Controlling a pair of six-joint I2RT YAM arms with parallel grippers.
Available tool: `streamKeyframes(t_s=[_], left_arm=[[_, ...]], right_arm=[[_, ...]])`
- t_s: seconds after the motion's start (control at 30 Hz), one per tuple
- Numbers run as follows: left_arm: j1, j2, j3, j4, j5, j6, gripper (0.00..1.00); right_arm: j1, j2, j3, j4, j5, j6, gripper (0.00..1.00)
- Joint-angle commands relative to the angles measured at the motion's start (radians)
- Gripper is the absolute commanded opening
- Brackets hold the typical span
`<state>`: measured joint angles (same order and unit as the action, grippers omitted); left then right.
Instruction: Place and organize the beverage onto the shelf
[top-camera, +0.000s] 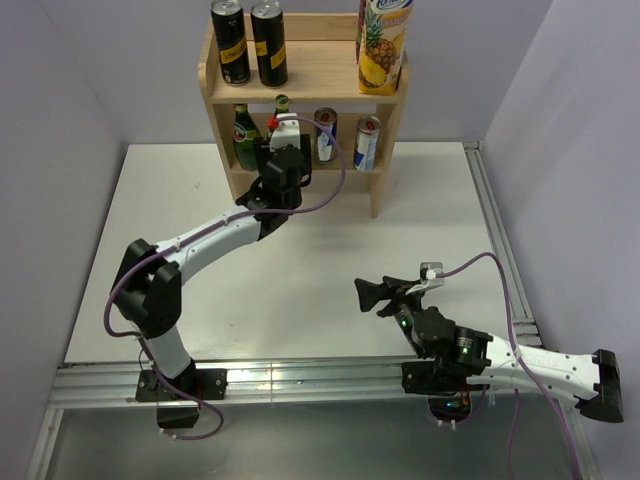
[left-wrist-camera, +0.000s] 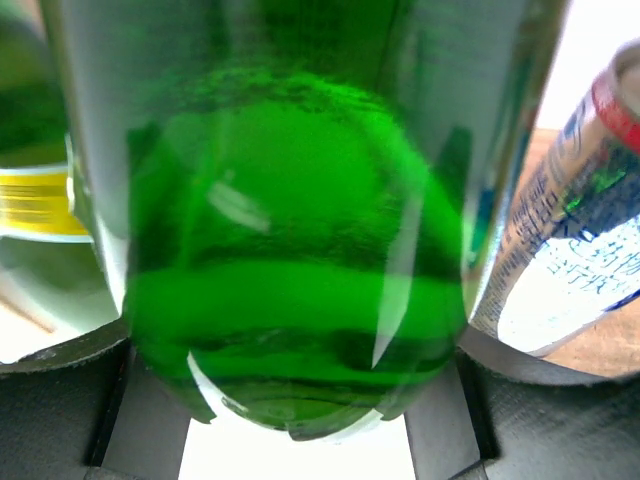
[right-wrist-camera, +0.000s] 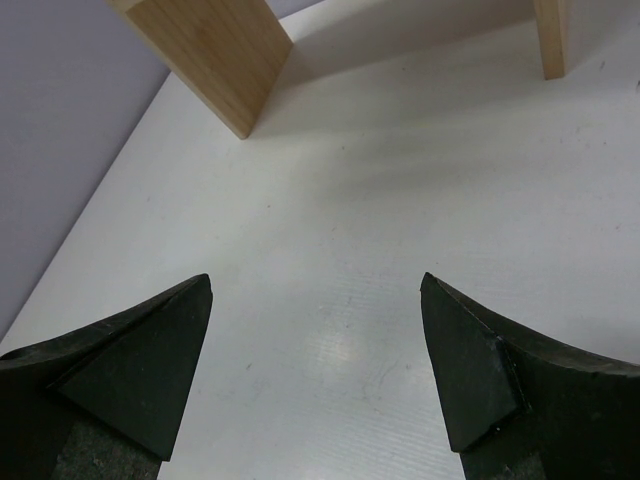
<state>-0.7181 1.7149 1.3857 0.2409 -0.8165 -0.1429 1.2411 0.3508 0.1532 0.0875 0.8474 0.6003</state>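
**Desk:** Where is the shelf?

**Photographer:** The light wooden shelf (top-camera: 305, 75) stands at top centre of the overhead view, at the far edge of the white table (top-camera: 200, 280). On its top board, two black cans (top-camera: 231, 40) stand side by side at upper left. A pineapple juice carton (top-camera: 382, 45) stands at upper right.

**Desk:** And the lower tier?

**Photographer:** Left to right there is a yellow-labelled bottle (top-camera: 244, 135), then the green bottle (top-camera: 283, 104). Next come two blue-and-silver cans (top-camera: 367, 142), the second of which is just beside the right side panel.

**Desk:** What is the left arm doing?

**Photographer:** It stretches from lower left up to the front of the lower tier. The left gripper (top-camera: 285, 150) is clamped on the green bottle. In its wrist view the green glass fills the frame, with the dark fingers (left-wrist-camera: 60, 420) against its lower body on either side. The yellow-labelled bottle shows at the left edge of that view and a blue-and-silver can at the right. I cannot tell whether the bottle's base rests on the board.

**Desk:** And the right arm?

**Photographer:** It lies low along the bottom right of the overhead view. The right gripper (top-camera: 372, 292) is over the table, well apart from the shelf, with its jaws spread wide. In its wrist view only bare white table shows between them. The feet of the shelf's side panels show at the top edge of that view.
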Motion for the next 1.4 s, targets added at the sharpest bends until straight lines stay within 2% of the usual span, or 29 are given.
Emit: streamKeyframes(t_s=[0.0, 0.93, 1.37], left_arm=[[0.006, 0.011, 0.091, 0.077, 0.045, 0.014, 0.00], [0.043, 0.155, 0.072, 0.195, 0.063, -0.003, 0.00], [0.043, 0.132, -0.060, 0.247, 0.027, -0.056, 0.00]], right_arm=[[0.008, 0.005, -0.012, 0.041, 0.015, -0.013, 0.92], [0.008, -0.012, -0.021, 0.034, 0.016, -0.005, 0.92], [0.008, -0.010, -0.026, 0.038, 0.016, -0.004, 0.92]])
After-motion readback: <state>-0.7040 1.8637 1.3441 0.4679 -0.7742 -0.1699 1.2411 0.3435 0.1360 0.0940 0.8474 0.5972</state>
